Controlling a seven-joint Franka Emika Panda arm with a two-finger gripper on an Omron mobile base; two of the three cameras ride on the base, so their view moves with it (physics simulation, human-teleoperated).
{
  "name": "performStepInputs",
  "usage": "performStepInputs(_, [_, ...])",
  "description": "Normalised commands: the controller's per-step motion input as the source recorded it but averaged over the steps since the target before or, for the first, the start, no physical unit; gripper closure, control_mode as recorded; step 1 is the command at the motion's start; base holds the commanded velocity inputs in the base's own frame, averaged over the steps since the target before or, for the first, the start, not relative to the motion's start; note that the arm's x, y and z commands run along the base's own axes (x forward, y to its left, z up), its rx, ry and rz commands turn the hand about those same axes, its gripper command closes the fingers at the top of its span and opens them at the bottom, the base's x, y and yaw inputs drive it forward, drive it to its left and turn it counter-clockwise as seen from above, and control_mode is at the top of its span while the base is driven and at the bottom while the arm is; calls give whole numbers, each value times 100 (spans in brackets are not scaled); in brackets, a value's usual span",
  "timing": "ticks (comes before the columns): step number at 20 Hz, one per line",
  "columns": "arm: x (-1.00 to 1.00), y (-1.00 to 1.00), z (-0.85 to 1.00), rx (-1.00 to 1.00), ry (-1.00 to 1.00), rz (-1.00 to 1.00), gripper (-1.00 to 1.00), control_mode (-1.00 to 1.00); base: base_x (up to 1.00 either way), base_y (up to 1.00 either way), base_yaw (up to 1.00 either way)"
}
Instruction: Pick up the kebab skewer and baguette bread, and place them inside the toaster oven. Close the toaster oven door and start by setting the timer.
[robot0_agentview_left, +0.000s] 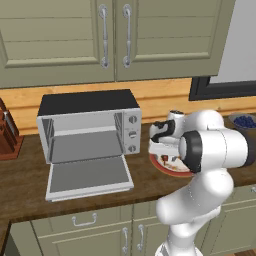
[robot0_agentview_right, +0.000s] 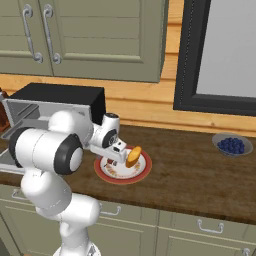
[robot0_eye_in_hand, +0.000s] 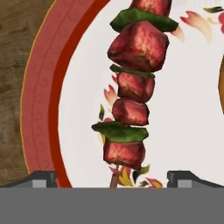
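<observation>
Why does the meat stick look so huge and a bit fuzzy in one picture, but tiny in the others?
In the hand view the camera sits right above the kebab skewer, so it looks big and its edges go soft. In the left base view the arm hides most of the plate. In the right base view the bread looks small; the light is flat, with no glare.

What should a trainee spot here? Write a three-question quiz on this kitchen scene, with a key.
1. True or false: the toaster oven door is shut.
2. What lies between the gripper fingertips on the plate?
3. The baguette bread is: A) in the toaster oven, B) on the plate, C) in the bowl of blueberries.

Key: 1 false, it hangs open. 2 the kebab skewer, not yet gripped. 3 B.
</observation>
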Motion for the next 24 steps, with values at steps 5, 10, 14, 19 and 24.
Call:
performStepInputs(5, [21,0,-31,0,-2,0,-100,-100,0,0,0])
performStepInputs(10, [15,-4,-8,0,-6,0,-100,-100,0,0,0])
performStepInputs(14, [3,-11,-16,0,-6,0,-100,-100,0,0,0])
performStepInputs(19, [3,-14,-13,0,-6,0,-100,-100,0,0,0])
performStepInputs(24, [0,-4,-19,0,-4,0,100,-100,0,0,0])
